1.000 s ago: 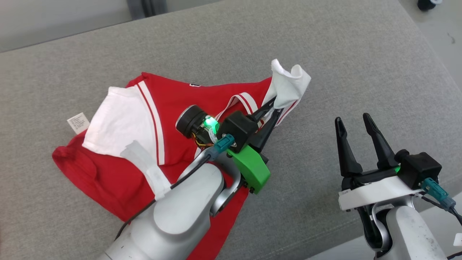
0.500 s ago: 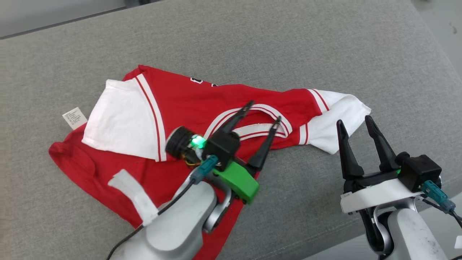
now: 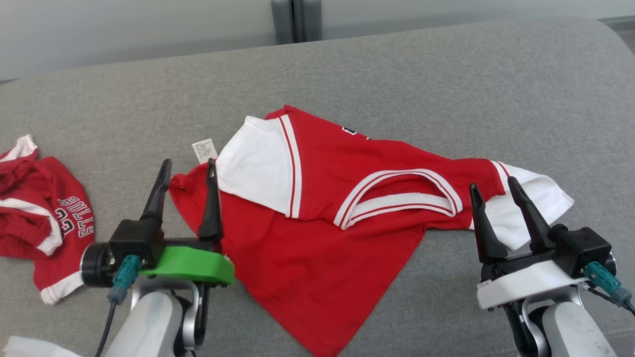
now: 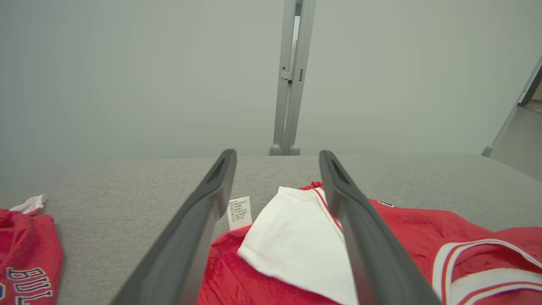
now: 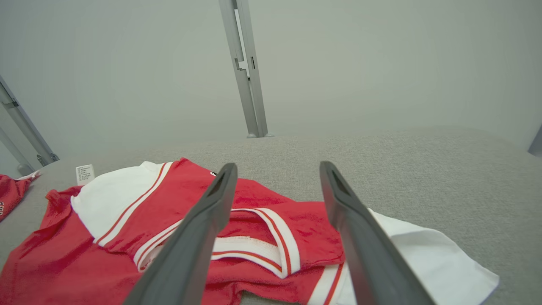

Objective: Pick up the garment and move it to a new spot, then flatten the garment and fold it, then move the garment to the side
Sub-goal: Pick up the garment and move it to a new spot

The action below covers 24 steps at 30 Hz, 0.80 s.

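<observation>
So the red-and-white jersey (image 3: 322,223) lies crumpled on the gray cushion (image 3: 446,89). Left gripper (image 3: 189,162) and right gripper (image 3: 492,183) both gape wide, empty.

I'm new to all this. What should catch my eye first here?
A red-and-white shirt lies rumpled on the grey cushion, one white sleeve folded over it. The open left gripper stands at its left edge, the open right gripper by its other sleeve. Another red garment, lettered BULLS, lies bunched at far left.
</observation>
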Motion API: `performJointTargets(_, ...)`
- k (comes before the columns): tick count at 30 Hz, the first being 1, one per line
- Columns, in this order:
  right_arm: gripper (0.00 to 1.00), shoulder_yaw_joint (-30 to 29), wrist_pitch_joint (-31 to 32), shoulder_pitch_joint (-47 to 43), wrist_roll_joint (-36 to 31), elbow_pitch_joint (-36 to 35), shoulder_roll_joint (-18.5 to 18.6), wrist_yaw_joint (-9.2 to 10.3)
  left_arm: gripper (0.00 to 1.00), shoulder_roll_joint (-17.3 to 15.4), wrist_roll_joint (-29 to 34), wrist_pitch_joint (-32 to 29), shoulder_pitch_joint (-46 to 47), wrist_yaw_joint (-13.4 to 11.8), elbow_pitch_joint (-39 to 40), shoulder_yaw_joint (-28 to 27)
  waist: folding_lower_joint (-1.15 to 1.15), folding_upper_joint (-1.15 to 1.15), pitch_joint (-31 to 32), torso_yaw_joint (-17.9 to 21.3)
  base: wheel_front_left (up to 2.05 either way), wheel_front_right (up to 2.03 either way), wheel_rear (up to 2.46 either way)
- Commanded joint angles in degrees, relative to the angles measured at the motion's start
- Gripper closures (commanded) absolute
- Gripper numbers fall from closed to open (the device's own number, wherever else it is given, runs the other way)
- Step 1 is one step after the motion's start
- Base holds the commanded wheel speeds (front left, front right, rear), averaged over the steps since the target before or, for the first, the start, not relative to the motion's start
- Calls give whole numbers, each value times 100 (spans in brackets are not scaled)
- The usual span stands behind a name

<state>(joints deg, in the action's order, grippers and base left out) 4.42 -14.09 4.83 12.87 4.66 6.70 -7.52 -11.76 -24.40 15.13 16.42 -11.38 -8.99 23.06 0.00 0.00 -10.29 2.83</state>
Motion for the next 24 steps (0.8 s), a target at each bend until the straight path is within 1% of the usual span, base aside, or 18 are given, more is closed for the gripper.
performJointTargets(1, 0, -13, 33, -105, -32, -34, 30, 6, 0, -55, 94, 1, -224, 27, 58, -170, 0, 0, 398, -397, 0, 0, 0)
performJointTargets(4, 0, 0, 80, -176, -37, -52, 30, 6, 0, -91, 207, 1, -509, 140, 150, -484, 0, 0, 478, -407, 0, 0, 0)
performJointTargets(9, 0, -51, 144, -370, -43, -84, 11, 6, 0, -121, 287, 1, -890, 558, 174, -756, 0, 0, 660, -360, 0, 0, 0)
performJointTargets(13, 0, -59, 244, -541, -47, -138, 15, 6, 0, -97, 329, 2, -1116, 829, 50, -885, 0, 0, 797, -300, 0, 0, 0)
performJointTargets(19, 0, -110, 371, -757, -59, -254, -11, 6, 0, -1, 437, 2, -1388, 988, -110, -1051, 0, 0, 955, -256, 0, 0, 0)
performJointTargets(24, 0, -149, 436, -844, -83, -353, -44, 6, 0, 83, 527, 2, -1466, 1059, -178, -1135, 0, 0, 969, -271, 0, 0, 0)
